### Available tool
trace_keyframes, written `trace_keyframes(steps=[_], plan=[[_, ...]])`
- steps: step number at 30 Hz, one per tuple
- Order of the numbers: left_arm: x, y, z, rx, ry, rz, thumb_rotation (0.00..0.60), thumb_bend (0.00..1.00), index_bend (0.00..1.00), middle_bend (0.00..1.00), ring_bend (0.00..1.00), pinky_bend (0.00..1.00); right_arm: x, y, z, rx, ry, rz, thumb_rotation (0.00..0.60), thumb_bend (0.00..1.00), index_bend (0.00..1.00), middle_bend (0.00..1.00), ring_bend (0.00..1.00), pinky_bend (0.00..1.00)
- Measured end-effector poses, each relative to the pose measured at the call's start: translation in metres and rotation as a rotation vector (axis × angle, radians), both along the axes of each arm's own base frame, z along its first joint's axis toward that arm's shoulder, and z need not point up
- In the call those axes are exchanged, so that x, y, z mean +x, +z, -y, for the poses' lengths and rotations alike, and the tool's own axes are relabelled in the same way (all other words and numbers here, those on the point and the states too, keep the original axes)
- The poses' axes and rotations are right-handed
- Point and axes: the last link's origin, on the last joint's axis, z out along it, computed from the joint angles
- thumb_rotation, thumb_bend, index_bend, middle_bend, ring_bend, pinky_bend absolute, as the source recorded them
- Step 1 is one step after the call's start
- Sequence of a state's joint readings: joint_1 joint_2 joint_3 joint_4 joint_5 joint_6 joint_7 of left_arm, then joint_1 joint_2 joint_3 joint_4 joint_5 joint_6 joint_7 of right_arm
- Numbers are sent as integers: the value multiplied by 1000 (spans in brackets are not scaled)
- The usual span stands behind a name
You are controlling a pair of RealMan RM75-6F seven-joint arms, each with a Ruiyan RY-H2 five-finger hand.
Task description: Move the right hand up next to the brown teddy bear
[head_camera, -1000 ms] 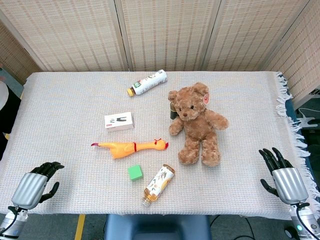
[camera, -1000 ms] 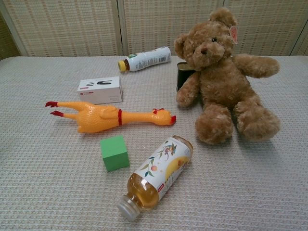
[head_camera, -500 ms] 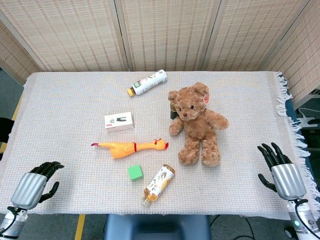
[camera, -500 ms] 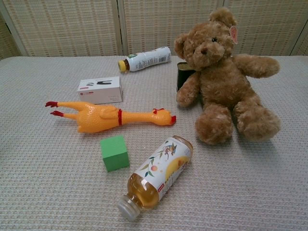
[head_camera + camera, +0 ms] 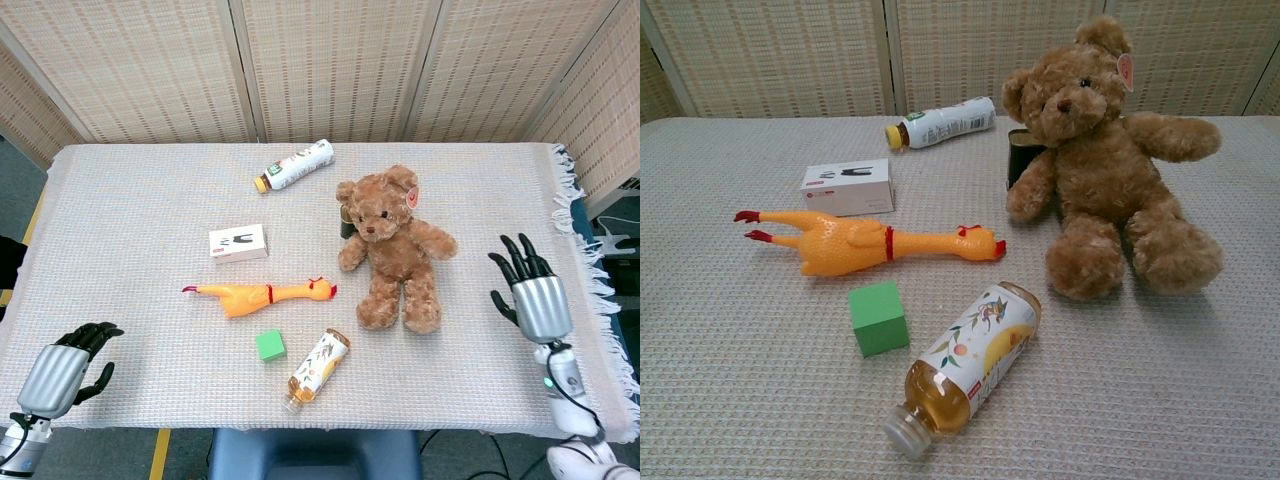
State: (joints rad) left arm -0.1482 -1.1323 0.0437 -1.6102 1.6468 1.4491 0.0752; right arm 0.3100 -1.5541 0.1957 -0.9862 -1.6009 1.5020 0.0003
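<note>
While empty, right robot hand (image 5: 528, 296) nears fuzzy brown teddy bear (image 5: 392, 246).

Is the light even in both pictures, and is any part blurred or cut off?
Head view: soft even light, sharp throughout; the teddy bear casts only a faint shadow; the left hand sits at the frame's corner. Chest view: equally soft light, a pale shadow under the juice bottle, near cloth slightly soft; neither hand shows.

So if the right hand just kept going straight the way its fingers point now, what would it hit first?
Probably nothing: the right hand points toward the table's far edge, passing right of the brown teddy bear. Depth is unclear.
</note>
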Motion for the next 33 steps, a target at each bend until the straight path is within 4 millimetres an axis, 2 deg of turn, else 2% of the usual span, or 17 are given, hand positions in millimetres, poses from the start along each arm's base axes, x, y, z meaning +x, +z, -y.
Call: trace_keyframes(steps=[4, 10, 19, 33], plan=[[1, -1, 0, -1, -1, 2, 600, 444, 268, 232, 223, 425, 15, -15, 31, -9, 38, -17, 600, 150, 279, 78, 0, 361], [-1, -2, -1, -7, 10, 0, 600, 444, 269, 232, 223, 425, 31, -33, 50, -5, 88, -23, 600, 151, 295, 78, 0, 375], [-1, 1, -1, -2, 5, 12, 600, 443, 270, 232, 222, 425, 43, -59, 68, 14, 79, -62, 600, 150, 296, 78, 0, 388], [0, 1, 0, -5, 1, 18, 600, 444, 270, 232, 222, 425, 51, -73, 86, -34, 75, -114, 600, 150, 395, 107, 20, 469]])
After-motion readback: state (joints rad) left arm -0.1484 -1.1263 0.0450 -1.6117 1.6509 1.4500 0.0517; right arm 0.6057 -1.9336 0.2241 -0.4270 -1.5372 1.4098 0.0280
